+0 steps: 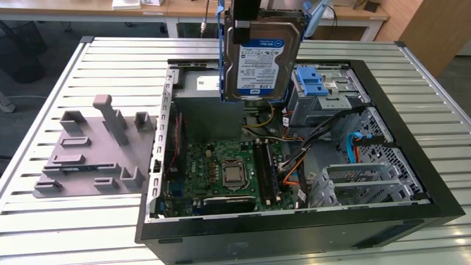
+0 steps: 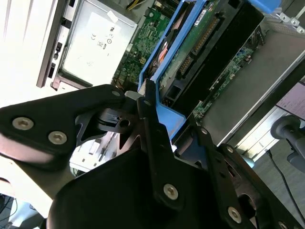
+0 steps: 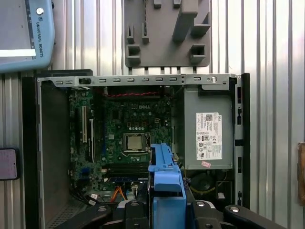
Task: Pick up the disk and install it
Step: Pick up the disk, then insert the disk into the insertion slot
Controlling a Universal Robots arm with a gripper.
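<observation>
Closest to me, the open computer case (image 1: pixel 294 234) lies on its side on the slatted metal bench (image 1: pixel 74 221), with its black wall along the bench's near edge. Inside it the green motherboard (image 1: pixel 228 171) faces up. A flat grey fixture plate (image 1: pixel 88 160) with upright blocks sits on the bench towards the exterior view's left, just beside the case.

Further in, by the case's far wall, are the grey power-supply box (image 1: pixel 206 105) and the metal drive cage (image 1: pixel 324 88) with its blue latch. The cage is on the exterior view's right of the box.

Above that far half of the case hangs the disk (image 1: pixel 261 55). It is held upright with its white-and-blue label towards me and its blue bracket showing along both sides. Its lower edge sits over the gap between box and cage; I cannot tell whether it touches anything below.

The gripper (image 1: pixel 246 33) comes down from above and pinches the disk. In the second wrist view its black fingers (image 2: pixel 151 119) are pressed against the blue bracket.

Beyond the bench's far edge stand wooden desks (image 1: pixel 184 8).
</observation>
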